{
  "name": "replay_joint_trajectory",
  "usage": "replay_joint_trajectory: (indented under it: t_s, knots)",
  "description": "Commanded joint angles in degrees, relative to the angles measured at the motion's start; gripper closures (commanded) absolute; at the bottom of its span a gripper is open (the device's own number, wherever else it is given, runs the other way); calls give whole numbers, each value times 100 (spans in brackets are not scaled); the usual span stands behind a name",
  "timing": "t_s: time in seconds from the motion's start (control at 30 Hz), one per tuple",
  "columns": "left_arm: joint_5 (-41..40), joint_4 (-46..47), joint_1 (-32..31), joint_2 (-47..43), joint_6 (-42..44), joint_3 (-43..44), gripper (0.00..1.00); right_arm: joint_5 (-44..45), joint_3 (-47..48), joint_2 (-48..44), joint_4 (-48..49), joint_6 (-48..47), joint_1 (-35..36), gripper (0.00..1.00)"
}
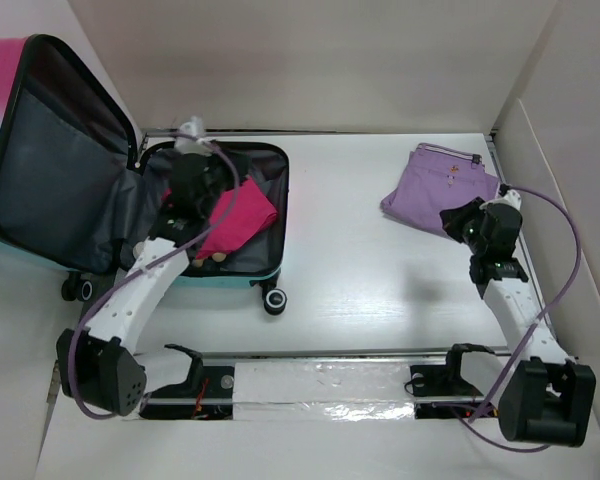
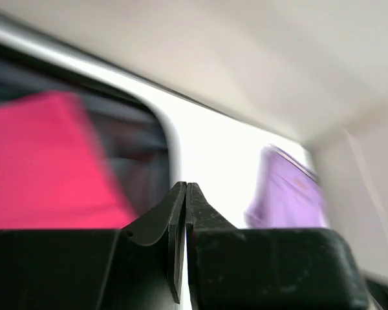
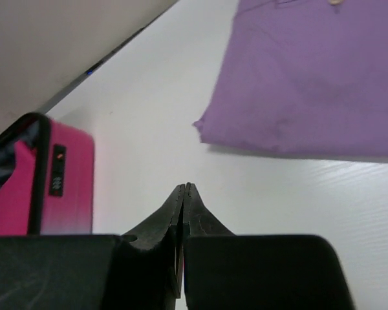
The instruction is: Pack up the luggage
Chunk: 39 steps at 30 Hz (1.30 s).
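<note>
The luggage (image 1: 40, 215) lies open at the far left, its pink-to-teal lid raised and its dark grey lining showing. A folded magenta cloth (image 1: 238, 220) rests in its lower half (image 1: 270, 262). My left gripper (image 1: 195, 195) hovers over that half beside the cloth, shut and empty; in the left wrist view its tips (image 2: 185, 187) meet, with the magenta cloth (image 2: 45, 161) blurred at left. My right gripper (image 1: 458, 222) is shut and empty just at the near edge of a folded purple cloth (image 1: 442, 180). The right wrist view shows its closed tips (image 3: 183, 187), the purple cloth (image 3: 310, 71) ahead and the luggage (image 3: 58, 177) at left.
White walls enclose the table on the left, back and right. A metal rail (image 1: 320, 352) and a taped strip (image 1: 320, 392) run between the two arm bases at the near edge. The luggage wheels (image 1: 273, 300) stick out toward the table's near edge.
</note>
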Motion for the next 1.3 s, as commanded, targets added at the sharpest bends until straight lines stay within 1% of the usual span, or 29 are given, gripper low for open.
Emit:
replay_joint_trajectory:
  t_s: [0.0,0.03,0.1,0.13,0.2,0.23,0.27,0.3,0.37,0.4,0.43,0.47,0.53,0.57,0.6,0.63,0.7,0.73,0.77,0.8,0.83,0.93,0.97,1.0,1.03,1.07,1.1,1.17,1.27]
  knots:
    - [-306,509,-1068,369,115,597,100,444,130,335,212,144,-659,99]
    - [-350,614,-1567,449,107,633,100,470,192,466,151,214,-801,96]
    - [-386,1026,-1966,660,19,520,100,531,324,993,116,311,-1074,87]
    - [-351,1219,-2289,704,-77,432,100,470,490,1195,-24,416,-1371,82]
    - [-351,1554,-2599,906,-104,274,100,444,641,1800,-95,557,-1619,74]
    - [-420,1607,-2774,976,-87,256,100,287,711,1986,-95,680,-1881,64]
    - [-534,1695,-3255,1134,105,247,100,285,738,2180,-121,794,-1997,60]
    - [-953,1713,-3564,1222,280,317,100,242,729,2504,-122,899,-2111,60]
    - [-1543,1644,-4258,1563,746,518,100,223,720,2804,-43,1111,-2366,45]
    - [-2059,1626,-4844,1696,1131,624,100,250,747,2945,-60,1138,-2428,43]
    - [-2239,1634,-5050,1802,1239,764,100,311,790,3190,-69,1042,-2429,37]
    - [-2275,1660,-5183,1977,1266,783,100,433,982,3245,-260,1032,-2429,37]
    - [-1952,1791,-5263,2040,1101,608,94,557,1220,3498,-560,928,-2342,36]
    - [-1681,2132,-5263,2006,1030,442,90,636,1352,3604,-770,875,-2280,36]
    - [-1565,2292,-5263,1944,960,266,83,663,1736,3745,-998,822,-2218,36]
    - [-1511,2433,-5263,1892,863,-83,80,881,1957,3885,-1410,700,-2148,37]
    - [-1397,2715,-5263,1672,836,-376,72,1023,2510,4290,-1763,532,-1938,40]
    - [-1405,2785,-5263,1602,819,-621,72,1267,2653,4395,-2078,462,-1867,44]
    - [-1458,2925,-5263,1444,818,-736,71,1365,2767,4518,-2169,426,-1788,44]
    - [-1458,3004,-5263,1373,810,-955,68,1506,2899,4554,-2309,365,-1648,51]
    - [-1458,3092,-5263,1320,801,-1035,66,1568,2970,4589,-2388,356,-1594,54]
    - [-1161,3269,-4939,1214,609,-1264,63,1691,3215,4730,-2739,224,-1358,61]
    - [-1055,3278,-4773,1197,486,-1300,62,1726,3303,4783,-2863,198,-1304,68]
    - [-941,3269,-4710,1197,432,-1326,59,1761,3365,4835,-2968,180,-1252,71]
    - [-940,3260,-4710,1179,432,-1361,58,1779,3418,4906,-3082,162,-1199,77]
    - [-922,3182,-4649,1214,397,-1361,57,1753,3436,4915,-3197,154,-1103,92]
    - [-1000,3085,-4648,1232,388,-1301,56,1736,3410,4906,-3233,162,-1049,96]
    - [-1098,2848,-4648,1302,353,-1239,56,1596,3227,4731,-3190,197,-865,100]
    - [-1177,2733,-4534,1364,212,-1186,56,1359,2823,4363,-2988,250,-347,100]
